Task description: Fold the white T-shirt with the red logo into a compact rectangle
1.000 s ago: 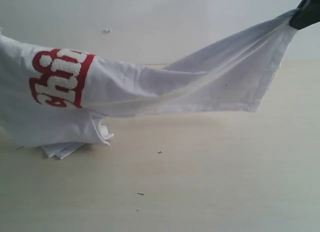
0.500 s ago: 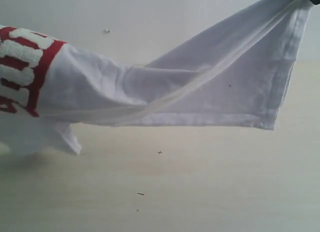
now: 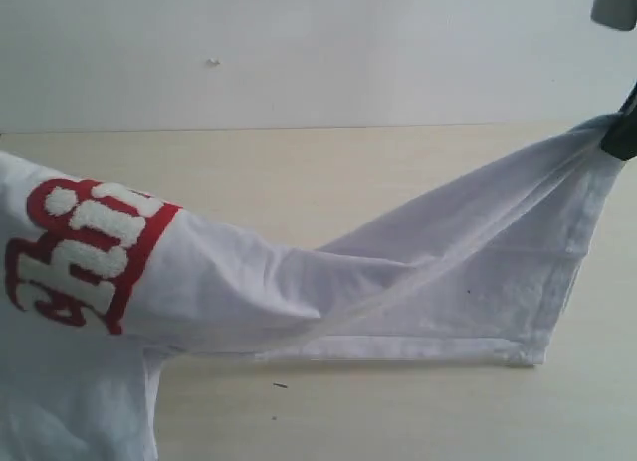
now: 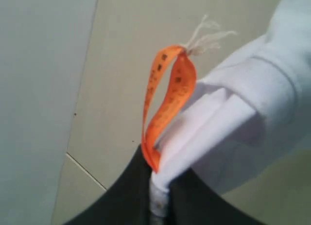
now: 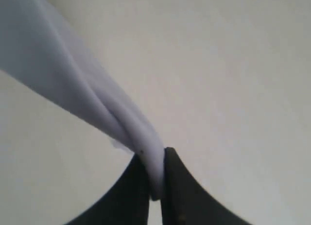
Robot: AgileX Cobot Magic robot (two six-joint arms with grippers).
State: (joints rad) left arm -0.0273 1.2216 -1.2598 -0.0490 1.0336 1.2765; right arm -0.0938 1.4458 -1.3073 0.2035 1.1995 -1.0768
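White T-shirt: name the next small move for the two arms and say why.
Probably lower both grippers together to lay the white T-shirt flat on the table. The left gripper is shut on cloth beside the orange neck tag. The right gripper is shut on a bunched edge. The shirt hangs stretched between them, its red logo lifted and creased.

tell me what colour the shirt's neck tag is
Orange tag, clearest in the left wrist view.
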